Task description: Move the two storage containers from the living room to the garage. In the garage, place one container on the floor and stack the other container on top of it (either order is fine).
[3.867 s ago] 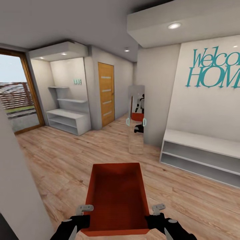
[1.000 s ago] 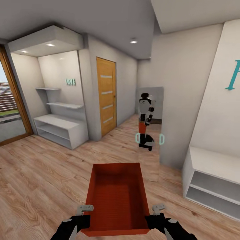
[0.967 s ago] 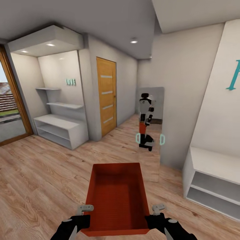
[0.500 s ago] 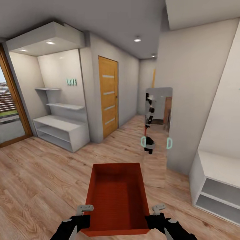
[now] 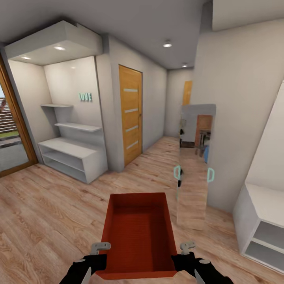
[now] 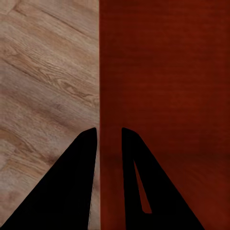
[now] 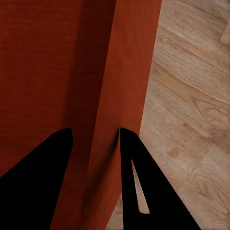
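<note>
Mirror [image 5: 192,165] nearer, wrist cams: hands [image 6: 109,136] [image 7: 95,136] pinching bin [image 5: 138,232] walls

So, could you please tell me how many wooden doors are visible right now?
2: one near wooden door beside the white shelving alcove, and one far door at the hallway's end. The mirror reflects a reddish-brown surface.

- You get a bright, evenly lit hallway; recessed ceiling spots [image 5: 167,44] glow overhead, and daylight enters at the glass door [image 5: 10,130].
- The mirror [image 5: 195,165] reflects cleanly, without glare.
- Your wide head view bends walls near the edges.
- In both wrist views, your fingers [image 6: 72,191] show as flat black silhouettes.
</note>
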